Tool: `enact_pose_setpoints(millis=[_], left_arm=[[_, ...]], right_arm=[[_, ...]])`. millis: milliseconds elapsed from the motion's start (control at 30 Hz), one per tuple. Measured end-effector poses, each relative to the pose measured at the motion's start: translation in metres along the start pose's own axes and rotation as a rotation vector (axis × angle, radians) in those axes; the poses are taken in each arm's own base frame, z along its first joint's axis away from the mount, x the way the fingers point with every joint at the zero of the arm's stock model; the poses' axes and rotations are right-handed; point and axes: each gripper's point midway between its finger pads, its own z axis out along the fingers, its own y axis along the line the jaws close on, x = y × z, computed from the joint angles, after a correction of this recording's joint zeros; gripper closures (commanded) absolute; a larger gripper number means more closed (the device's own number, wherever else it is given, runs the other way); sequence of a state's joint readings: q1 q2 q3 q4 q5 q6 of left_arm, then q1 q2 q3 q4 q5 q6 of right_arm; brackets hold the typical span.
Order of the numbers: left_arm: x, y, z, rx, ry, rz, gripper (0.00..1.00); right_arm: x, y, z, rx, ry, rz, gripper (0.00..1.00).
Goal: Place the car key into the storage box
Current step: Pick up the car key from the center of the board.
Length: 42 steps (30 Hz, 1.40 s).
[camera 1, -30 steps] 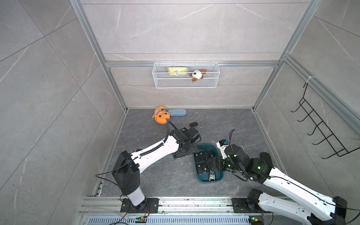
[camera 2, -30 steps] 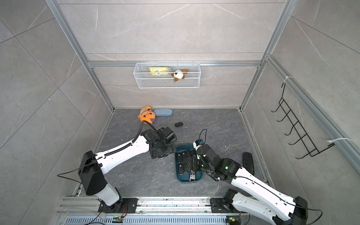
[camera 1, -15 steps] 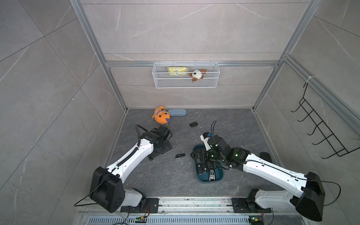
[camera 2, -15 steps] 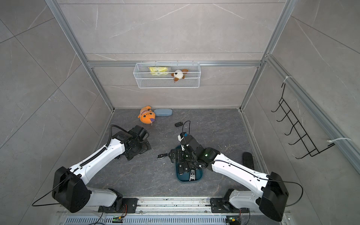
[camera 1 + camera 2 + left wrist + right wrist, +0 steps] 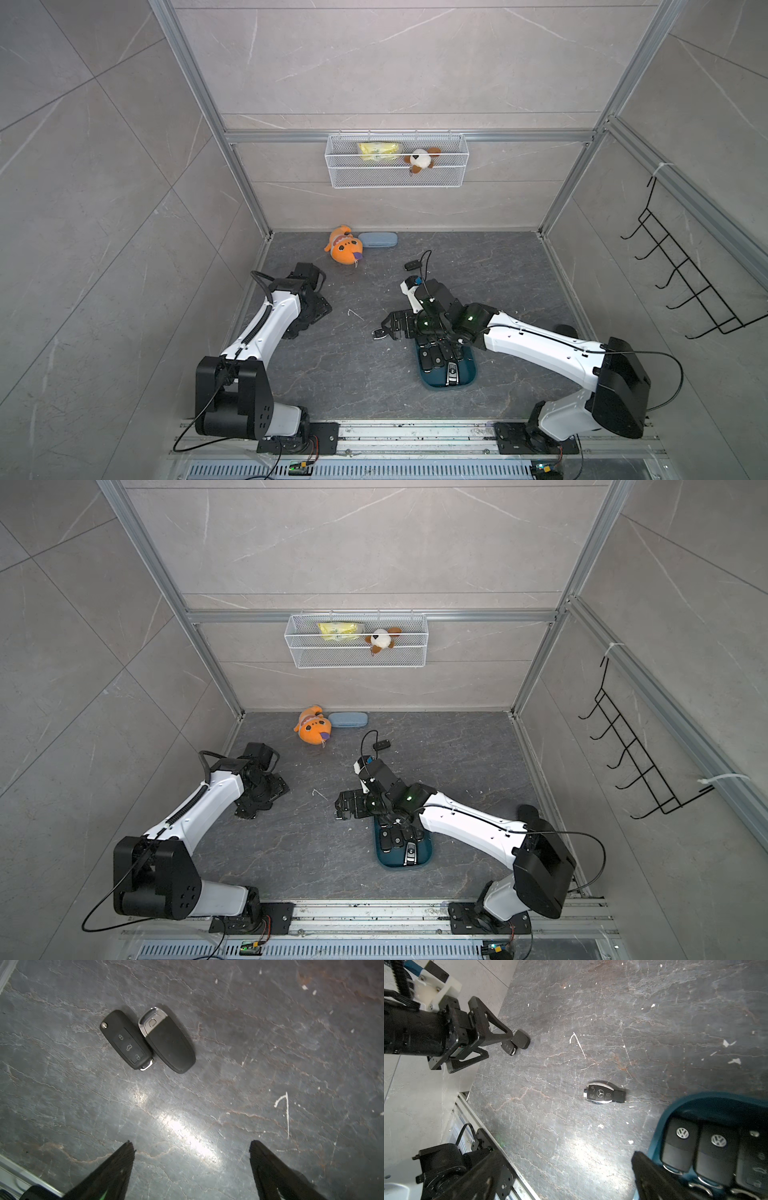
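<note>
Hovering with my right gripper (image 5: 566, 1154) spread wide, I should centre over the silver-edged car key (image 5: 604, 1095) lying on the floor (image 5: 654, 1022) just beside the storage box (image 5: 716, 1097), then close across its narrow sides; my left gripper (image 5: 191, 1142) hangs open too.

Keys (image 5: 451, 369) lie in the storage box (image 5: 468, 374), a lone key (image 5: 604, 1095) on the bench (image 5: 353, 374) just left of it, another key (image 5: 411, 264) far behind it.

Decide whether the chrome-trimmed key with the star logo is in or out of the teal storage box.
Out. The star-logo key lies on the floor, clear of the storage box; other keys sit inside.
</note>
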<state>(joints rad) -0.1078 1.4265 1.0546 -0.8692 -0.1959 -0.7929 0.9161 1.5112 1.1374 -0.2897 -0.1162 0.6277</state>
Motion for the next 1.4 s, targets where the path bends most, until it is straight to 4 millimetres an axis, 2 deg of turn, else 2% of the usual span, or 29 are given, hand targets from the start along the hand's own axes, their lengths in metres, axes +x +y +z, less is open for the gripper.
enact_pose_setpoints(millis=[167, 400, 667, 933, 1167, 1333, 1400], left_arm=[[-0.005, 0.008, 0.031, -0.019, 0.051, -0.077, 0.16], [-0.006, 0.007, 0.068, -0.026, 0.105, -0.128, 0.17], [-0.009, 0.011, 0.093, -0.044, 0.134, -0.160, 0.24], [-0.024, 0.012, 0.097, -0.054, 0.134, -0.179, 0.31], [-0.045, 0.008, 0.103, -0.056, 0.110, -0.172, 0.42], [-0.052, 0.007, 0.104, -0.054, 0.101, -0.163, 0.43], [-0.054, 0.007, 0.105, -0.057, 0.098, -0.160, 0.39]], right_arm=[[-0.002, 0.001, 0.005, -0.003, 0.005, -0.016, 0.01], [-0.010, 0.007, 0.005, -0.012, -0.010, -0.044, 0.01], [-0.020, 0.014, 0.005, -0.018, -0.025, -0.072, 0.01], [-0.016, 0.009, 0.010, 0.005, -0.007, -0.081, 0.01], [-0.018, 0.008, 0.010, 0.017, -0.004, -0.082, 0.01], [-0.019, 0.005, 0.010, 0.026, -0.007, -0.079, 0.01], [-0.019, 0.004, 0.010, 0.028, -0.007, -0.078, 0.01]])
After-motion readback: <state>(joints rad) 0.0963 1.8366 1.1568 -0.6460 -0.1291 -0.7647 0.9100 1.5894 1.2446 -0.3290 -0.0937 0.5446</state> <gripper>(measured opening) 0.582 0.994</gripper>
